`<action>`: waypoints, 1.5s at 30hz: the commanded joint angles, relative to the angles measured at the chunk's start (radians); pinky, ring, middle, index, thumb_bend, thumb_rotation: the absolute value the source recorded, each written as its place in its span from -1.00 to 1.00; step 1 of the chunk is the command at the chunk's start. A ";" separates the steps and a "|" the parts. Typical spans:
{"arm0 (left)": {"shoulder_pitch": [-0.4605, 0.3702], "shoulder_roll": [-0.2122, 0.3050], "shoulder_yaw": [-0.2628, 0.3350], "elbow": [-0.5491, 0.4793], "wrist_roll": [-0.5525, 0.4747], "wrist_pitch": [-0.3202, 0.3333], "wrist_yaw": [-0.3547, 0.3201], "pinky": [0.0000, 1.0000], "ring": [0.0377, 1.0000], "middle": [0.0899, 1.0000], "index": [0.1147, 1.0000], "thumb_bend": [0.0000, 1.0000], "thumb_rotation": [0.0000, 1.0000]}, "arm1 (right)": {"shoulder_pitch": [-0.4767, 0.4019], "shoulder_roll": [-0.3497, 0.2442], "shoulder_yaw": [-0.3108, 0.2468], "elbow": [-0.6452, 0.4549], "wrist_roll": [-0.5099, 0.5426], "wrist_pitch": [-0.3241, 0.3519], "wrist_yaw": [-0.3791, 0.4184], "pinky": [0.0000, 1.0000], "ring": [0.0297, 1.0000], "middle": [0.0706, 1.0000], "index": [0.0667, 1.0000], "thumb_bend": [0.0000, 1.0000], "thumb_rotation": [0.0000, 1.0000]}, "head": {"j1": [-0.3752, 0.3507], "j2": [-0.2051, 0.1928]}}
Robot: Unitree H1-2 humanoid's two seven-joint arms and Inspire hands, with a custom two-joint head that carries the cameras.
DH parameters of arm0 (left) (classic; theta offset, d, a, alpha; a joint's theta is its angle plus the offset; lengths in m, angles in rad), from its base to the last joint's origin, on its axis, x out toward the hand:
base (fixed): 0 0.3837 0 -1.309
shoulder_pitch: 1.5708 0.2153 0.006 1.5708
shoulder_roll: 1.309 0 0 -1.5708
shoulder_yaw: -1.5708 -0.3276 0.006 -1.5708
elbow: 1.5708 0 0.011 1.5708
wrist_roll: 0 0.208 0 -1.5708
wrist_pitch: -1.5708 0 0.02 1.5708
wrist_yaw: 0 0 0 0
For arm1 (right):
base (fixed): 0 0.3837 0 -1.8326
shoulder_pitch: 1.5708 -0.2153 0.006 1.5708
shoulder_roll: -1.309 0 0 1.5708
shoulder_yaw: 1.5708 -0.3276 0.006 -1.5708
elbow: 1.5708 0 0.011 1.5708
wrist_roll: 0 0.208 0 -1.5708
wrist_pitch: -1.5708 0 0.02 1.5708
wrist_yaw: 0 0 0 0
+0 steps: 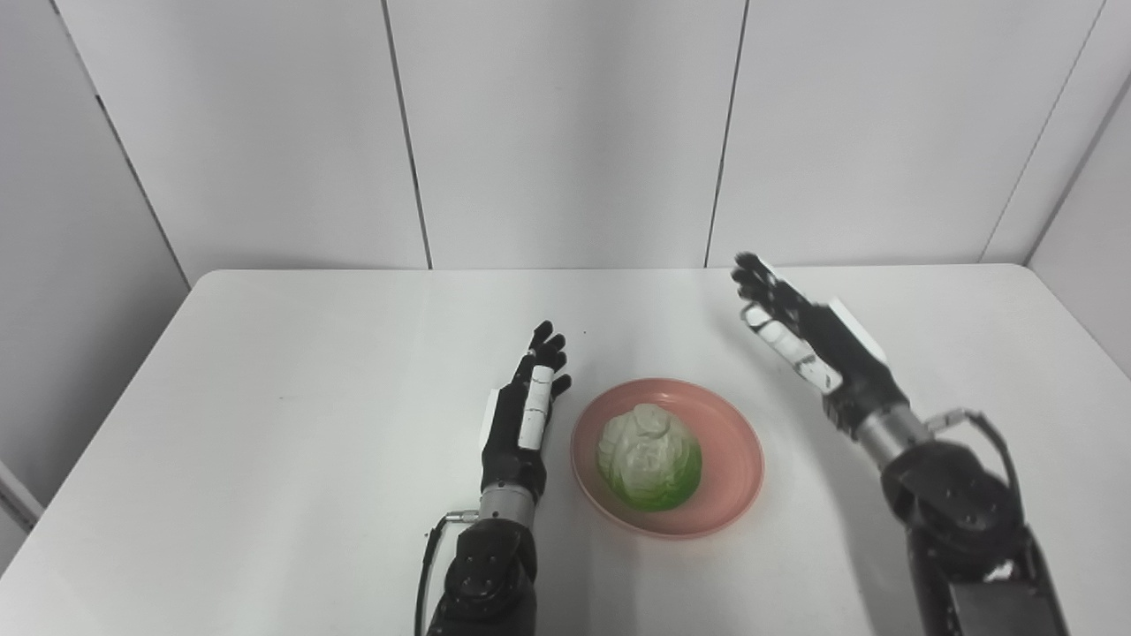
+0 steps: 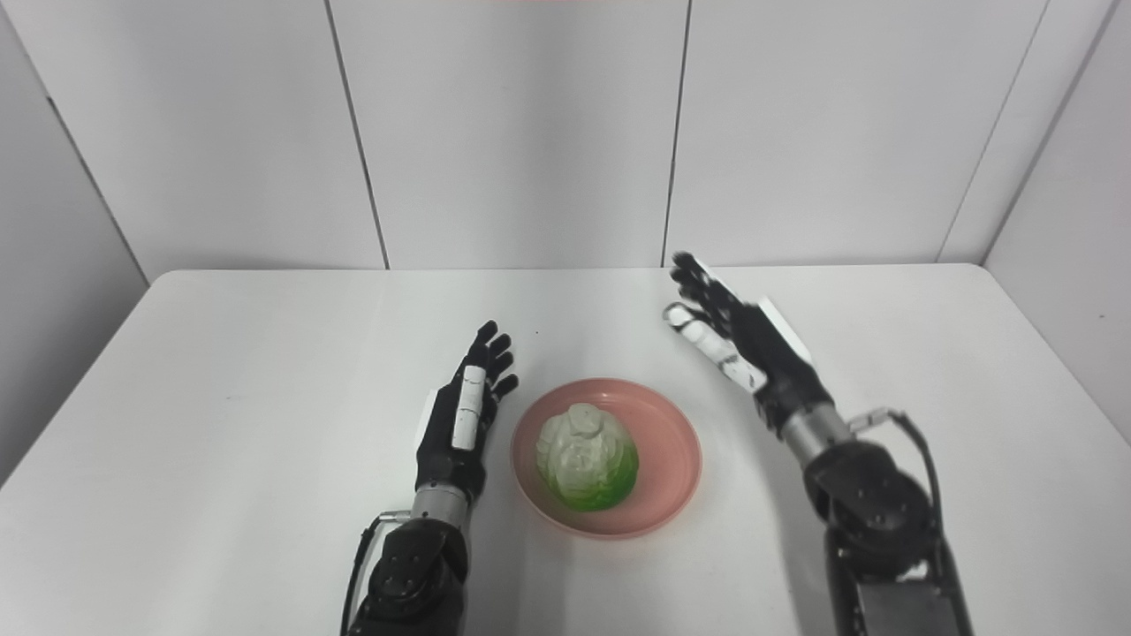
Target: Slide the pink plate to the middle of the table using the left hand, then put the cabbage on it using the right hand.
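A pink plate [image 1: 732,459] sits near the middle of the white table, toward the front. A green and white cabbage [image 1: 649,458] lies on it. My left hand [image 1: 527,402] is open and empty, fingers pointing away, held above the table just left of the plate's rim. My right hand [image 1: 795,331] is open and empty, raised above the table to the right of and beyond the plate, apart from it. The plate [image 2: 663,459], the cabbage [image 2: 586,458], the left hand [image 2: 466,408] and the right hand [image 2: 733,340] also show in the right eye view.
The white table [image 1: 292,380] has rounded far corners and ends at grey wall panels [image 1: 565,132] behind. Walls also stand close on the left and right sides.
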 commanded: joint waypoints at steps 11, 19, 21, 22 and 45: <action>-0.046 -0.010 0.004 0.069 0.072 -0.070 0.126 1.00 0.99 0.94 0.88 0.73 0.93 | 0.018 0.128 -0.036 0.115 0.095 -0.238 -0.193 1.00 0.99 0.93 0.91 0.92 0.81 | -0.026 -0.005; -0.058 -0.006 0.003 0.073 0.084 -0.033 0.144 1.00 1.00 0.95 0.99 0.79 0.96 | 0.023 0.106 0.022 0.184 0.040 -0.299 -0.232 1.00 1.00 1.00 1.00 0.94 0.99 | -0.038 -0.003; -0.059 -0.004 0.002 0.069 0.084 -0.018 0.144 1.00 1.00 0.95 0.99 0.81 0.98 | 0.027 0.100 0.034 0.181 0.047 -0.283 -0.227 1.00 1.00 1.00 1.00 0.95 1.00 | -0.041 -0.001; -0.059 -0.003 0.002 0.065 0.080 -0.008 0.140 1.00 1.00 0.95 1.00 0.82 0.98 | 0.029 0.100 0.037 0.180 0.052 -0.279 -0.227 1.00 1.00 1.00 1.00 0.95 1.00 | -0.043 -0.001; -0.040 0.000 0.018 0.062 0.055 -0.037 0.113 1.00 1.00 1.00 1.00 0.80 0.92 | 0.055 0.097 0.033 0.166 0.140 -0.212 -0.230 1.00 1.00 1.00 1.00 0.87 0.90 | -0.060 0.007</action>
